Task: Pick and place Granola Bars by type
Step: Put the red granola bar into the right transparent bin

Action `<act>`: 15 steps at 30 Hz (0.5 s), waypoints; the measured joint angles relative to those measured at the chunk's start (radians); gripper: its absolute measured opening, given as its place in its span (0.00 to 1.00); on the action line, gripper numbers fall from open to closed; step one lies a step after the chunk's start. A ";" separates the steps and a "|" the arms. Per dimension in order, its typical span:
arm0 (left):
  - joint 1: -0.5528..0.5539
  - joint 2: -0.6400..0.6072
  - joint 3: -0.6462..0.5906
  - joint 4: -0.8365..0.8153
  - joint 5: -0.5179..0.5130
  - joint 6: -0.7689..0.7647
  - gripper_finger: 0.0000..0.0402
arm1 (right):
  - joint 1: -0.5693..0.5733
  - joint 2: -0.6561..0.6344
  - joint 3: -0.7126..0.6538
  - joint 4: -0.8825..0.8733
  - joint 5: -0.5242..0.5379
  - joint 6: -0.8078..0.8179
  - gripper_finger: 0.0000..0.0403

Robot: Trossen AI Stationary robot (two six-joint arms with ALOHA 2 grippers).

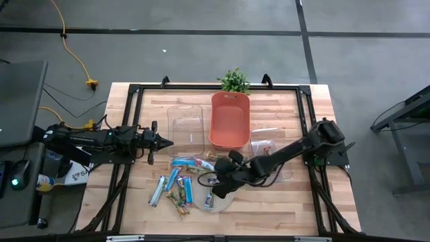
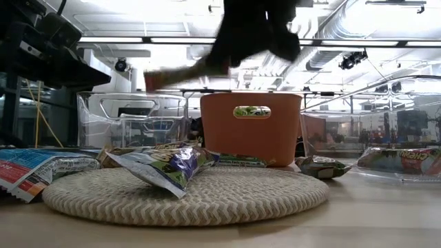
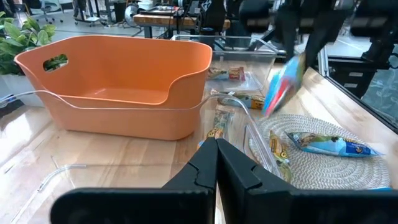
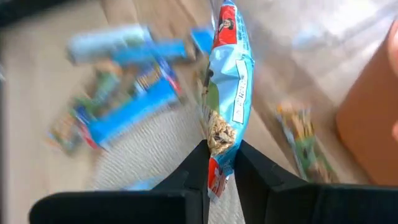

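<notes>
At the middle of the wooden tabletop (image 1: 282, 195) stand three containers. The orange bin (image 1: 229, 119) is open-topped and shows only its bare floor. Just beside it on the left arm's side is a clear bin (image 1: 186, 126), with nothing visible inside. On its other side lies a shallow clear tray (image 1: 272, 158) holding at least one red-brown wrapped bar (image 3: 236, 73).

The right tool (image 4: 221, 163) is raised above the round woven mat (image 2: 186, 195), its fingers pinching one end of a light blue granola bar (image 4: 228, 81), which hangs clear of the mat. The other granola bars (image 1: 176, 185) lie loose near the front edge: several blue ones and a few green-brown ones on and beside the mat, and one blue bar (image 3: 328, 144) resting on the weave.

The left tool (image 3: 216, 163) waits near the clear bin, fingers pressed together and holding nothing. A small green plant (image 1: 234, 81) stands behind the orange bin.
</notes>
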 joint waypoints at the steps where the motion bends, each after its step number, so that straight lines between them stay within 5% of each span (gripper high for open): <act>1: 0.000 0.000 0.000 0.000 0.000 0.000 0.00 | 0.005 -0.016 0.000 0.012 0.017 -0.011 0.11; 15: 0.000 0.000 0.000 0.000 0.000 0.000 0.00 | 0.075 -0.231 0.000 0.093 0.488 -0.051 0.11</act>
